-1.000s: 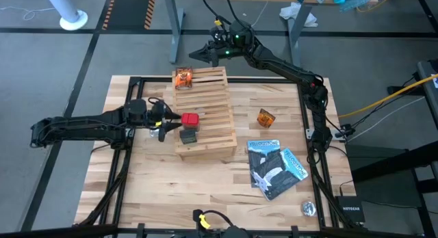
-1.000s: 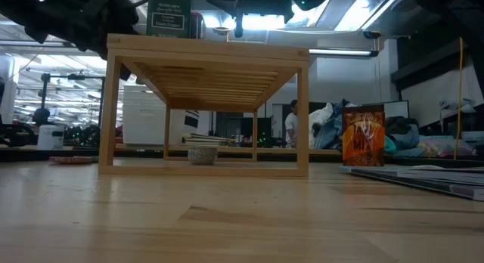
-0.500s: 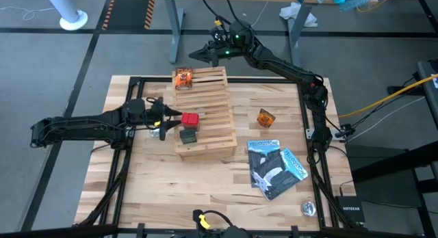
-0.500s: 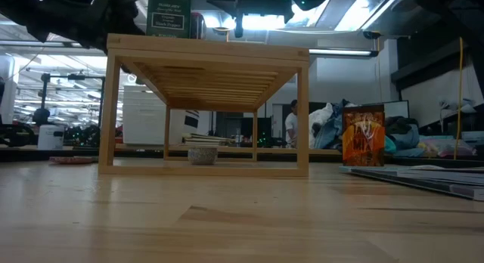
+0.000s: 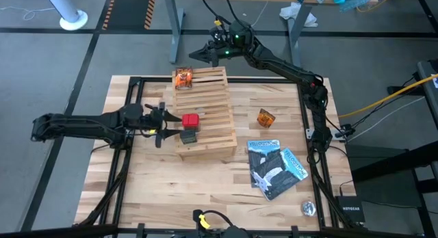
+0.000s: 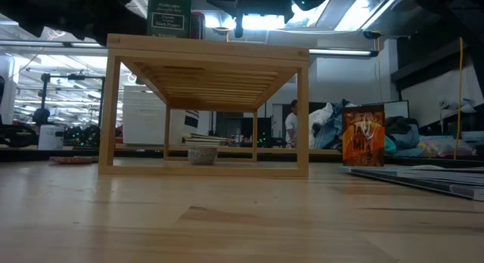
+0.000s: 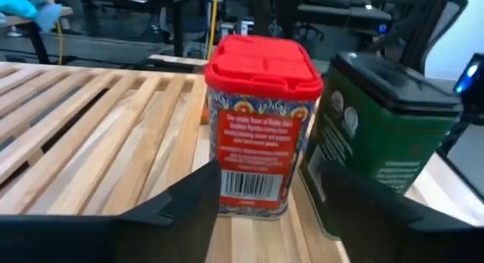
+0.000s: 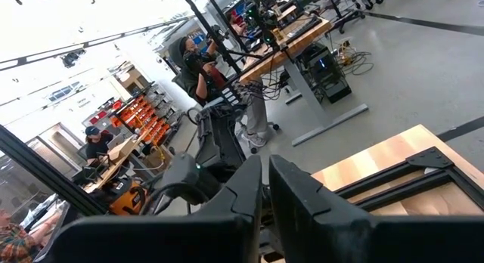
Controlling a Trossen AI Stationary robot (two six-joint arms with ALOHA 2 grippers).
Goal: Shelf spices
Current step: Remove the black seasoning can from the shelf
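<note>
Wooden slats of the shelf [image 5: 204,111] carry three spices at this moment: an orange-brown packet [image 5: 183,78] at the far corner, and a red box [image 5: 190,120] with a dark grey box [image 5: 189,136] touching it along the edge nearest the left arm. A second orange-brown packet [image 5: 266,117] sits on the tabletop [image 5: 144,183] between the shelf and two blue-and-black booklets [image 5: 275,168], well apart from either gripper. The left gripper [image 5: 164,125] stands just beside the red box, fingers spread and empty, the box upright on the slats with daylight on both sides, so the placing step looks finished. The right gripper [image 5: 198,55] hangs beyond the table's far edge, fingers pressed together on nothing. What seems left is the stray packet: the next move likely calls for an arm to reach it and lift it onto the slats. A silver tin [image 5: 308,208] rests near the table's corner.
</note>
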